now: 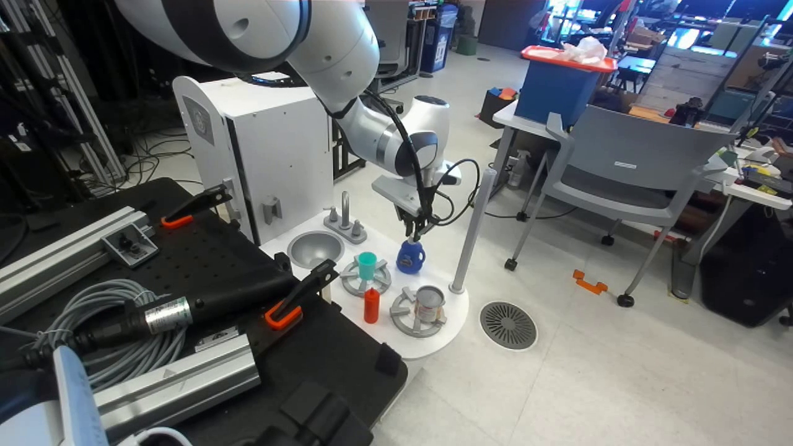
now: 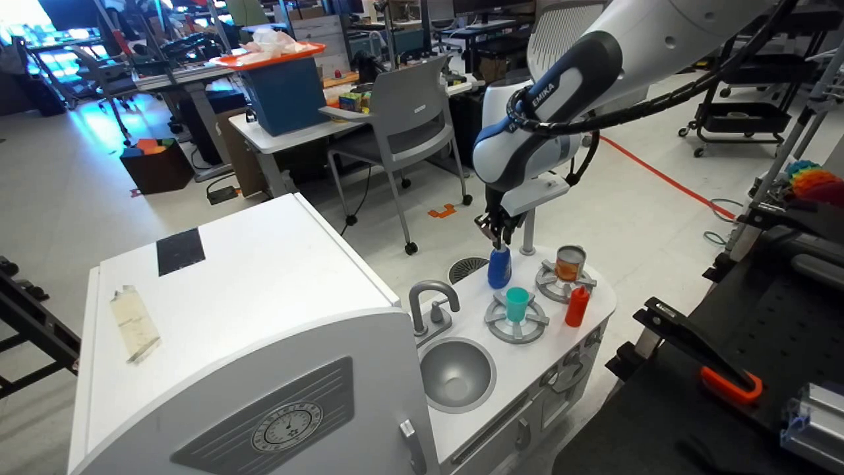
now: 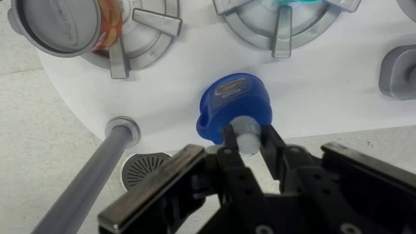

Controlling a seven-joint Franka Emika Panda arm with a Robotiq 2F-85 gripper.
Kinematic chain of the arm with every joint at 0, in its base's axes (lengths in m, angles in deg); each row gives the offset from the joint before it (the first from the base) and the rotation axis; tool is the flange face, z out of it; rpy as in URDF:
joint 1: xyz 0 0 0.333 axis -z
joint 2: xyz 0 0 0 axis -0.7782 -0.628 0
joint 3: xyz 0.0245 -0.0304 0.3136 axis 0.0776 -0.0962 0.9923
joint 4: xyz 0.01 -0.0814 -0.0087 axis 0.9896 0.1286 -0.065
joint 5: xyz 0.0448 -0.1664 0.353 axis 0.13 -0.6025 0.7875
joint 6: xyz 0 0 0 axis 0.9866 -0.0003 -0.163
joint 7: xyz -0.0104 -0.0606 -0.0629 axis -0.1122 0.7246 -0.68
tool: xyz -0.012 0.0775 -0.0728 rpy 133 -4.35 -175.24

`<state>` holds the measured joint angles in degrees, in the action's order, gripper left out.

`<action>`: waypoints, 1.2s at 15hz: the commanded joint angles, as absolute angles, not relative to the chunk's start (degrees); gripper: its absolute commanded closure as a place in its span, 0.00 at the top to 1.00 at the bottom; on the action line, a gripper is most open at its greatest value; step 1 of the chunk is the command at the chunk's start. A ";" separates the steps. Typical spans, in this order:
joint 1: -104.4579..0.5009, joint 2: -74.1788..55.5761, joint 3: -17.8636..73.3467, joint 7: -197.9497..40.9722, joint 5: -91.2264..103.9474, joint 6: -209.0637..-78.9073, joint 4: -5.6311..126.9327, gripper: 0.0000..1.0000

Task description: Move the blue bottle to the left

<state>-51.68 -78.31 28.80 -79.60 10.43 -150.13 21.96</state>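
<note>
The blue bottle [image 1: 410, 257] has a pale grey cap and a small handle. It stands upright at the back edge of the white toy kitchen counter and also shows in an exterior view [image 2: 499, 268] and in the wrist view [image 3: 239, 97]. My gripper [image 3: 248, 131] points down at the bottle's top, with one finger on each side of the cap. Both fingers appear to touch the cap, so it is shut on it. The gripper also shows above the bottle in both exterior views [image 1: 414, 234] [image 2: 498, 241]. The bottle's base touches the counter.
A teal cup [image 1: 367, 265] stands on a grey burner beside a red-orange bottle [image 1: 372, 305]. A can [image 1: 429, 303] sits on another burner. A grey post [image 3: 97, 169] rises near the bottle. The sink [image 2: 457, 374], faucet [image 2: 432, 307] and white cabinet [image 2: 250, 277] are at the counter's other end.
</note>
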 commanded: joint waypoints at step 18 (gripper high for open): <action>-54.81 -79.16 32.69 -78.91 9.94 -145.83 19.73 0.06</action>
<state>-54.67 -77.85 32.74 -78.72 9.73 -146.45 21.52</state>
